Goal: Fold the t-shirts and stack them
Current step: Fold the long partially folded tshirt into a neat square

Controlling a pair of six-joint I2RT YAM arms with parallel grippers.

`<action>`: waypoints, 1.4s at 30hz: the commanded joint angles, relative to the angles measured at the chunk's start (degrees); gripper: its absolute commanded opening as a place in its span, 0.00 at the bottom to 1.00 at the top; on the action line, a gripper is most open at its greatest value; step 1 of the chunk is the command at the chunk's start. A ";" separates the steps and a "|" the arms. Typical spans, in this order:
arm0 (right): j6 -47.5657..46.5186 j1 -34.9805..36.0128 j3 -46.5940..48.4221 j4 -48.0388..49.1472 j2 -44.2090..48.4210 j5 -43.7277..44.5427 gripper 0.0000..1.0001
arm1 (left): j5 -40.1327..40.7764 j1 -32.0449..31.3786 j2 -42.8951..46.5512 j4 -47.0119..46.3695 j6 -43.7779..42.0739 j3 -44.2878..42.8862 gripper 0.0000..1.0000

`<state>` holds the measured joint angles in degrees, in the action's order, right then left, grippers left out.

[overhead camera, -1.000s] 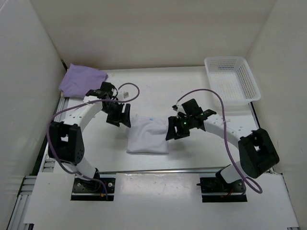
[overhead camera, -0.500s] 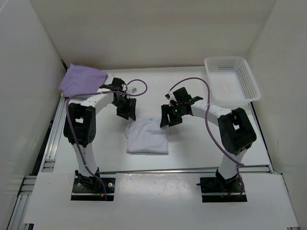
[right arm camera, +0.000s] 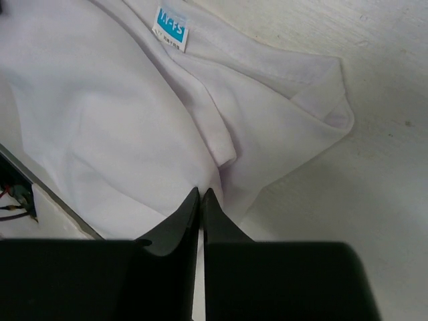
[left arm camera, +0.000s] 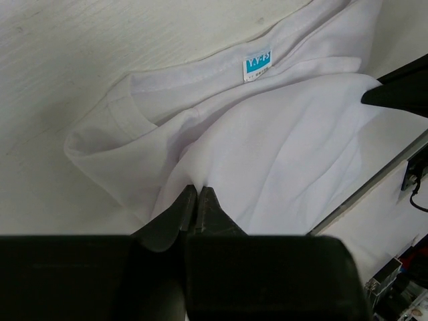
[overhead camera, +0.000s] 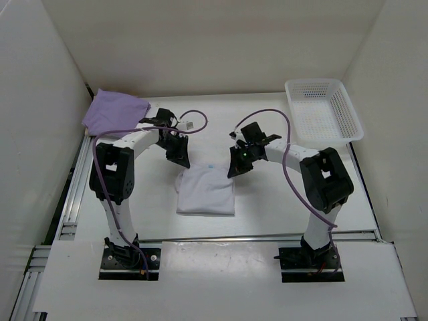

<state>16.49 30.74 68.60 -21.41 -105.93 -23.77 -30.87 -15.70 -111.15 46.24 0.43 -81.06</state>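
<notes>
A white t-shirt lies partly folded in the middle of the table, its blue neck label at the far edge. My left gripper is shut on the cloth at the shirt's far left corner. At the far right corner my right gripper is likewise shut on a pinch of white cloth. A lavender t-shirt lies folded at the back left, apart from both grippers. No tan shirt is in view.
A white perforated basket stands at the back right. White walls close in the table on three sides. A metal rail runs along the near edge in front of the arm bases.
Both arms reached forward to the white shirt's far corners, and both grippers went from open to shut on the cloth.
</notes>
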 commanded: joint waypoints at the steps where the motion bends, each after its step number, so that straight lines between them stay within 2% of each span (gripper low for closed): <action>1: -0.14 -0.24 2.42 1.29 1.42 -0.75 0.00 | -3.05 -0.03 4.62 -0.01 -0.43 -1.82 0.10; 11: 2.31 -0.24 -1.88 -1.09 18.64 -1.89 0.00 | -7.18 1.64 13.15 7.37 -0.43 -3.58 0.10; 17: 3.55 -0.77 -0.49 -2.15 20.41 -1.89 0.00 | -7.89 2.70 15.62 7.37 -0.43 -3.58 0.10; 26: 4.16 -2.79 9.70 -2.76 6.73 -1.46 0.04 | -4.55 4.45 10.27 2.55 -0.43 -2.79 0.10; 32: 6.97 -4.10 19.98 -2.06 -4.44 1.27 0.12 | -4.02 7.00 4.02 -1.58 -0.43 -6.83 0.10; 34: 8.29 -4.73 22.71 -3.11 -8.57 2.49 0.12 | -3.24 7.53 0.69 -2.11 -0.43 -8.14 0.14; 36: 9.43 -6.04 23.25 -3.11 -10.87 3.11 0.18 | -2.71 8.05 -3.25 -2.12 -0.43 -10.96 0.18; 38: 10.32 -6.04 25.61 -3.11 -14.03 3.12 0.21 | -1.65 8.75 -5.99 -2.12 -0.43 -14.28 0.31; 41: 11.63 -7.18 28.51 -2.59 -17.20 5.74 0.35 | -0.34 9.99 -11.27 -2.12 -0.43 -19.20 0.33; 42: 11.63 -7.19 29.39 -2.59 -17.21 6.36 0.37 | 0.28 10.95 -13.02 -2.12 -0.43 -20.01 0.33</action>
<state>26.85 24.18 94.00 -24.08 -122.80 -20.03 -32.29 -6.83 -122.78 45.39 0.43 -96.97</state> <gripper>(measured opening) 0.357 0.328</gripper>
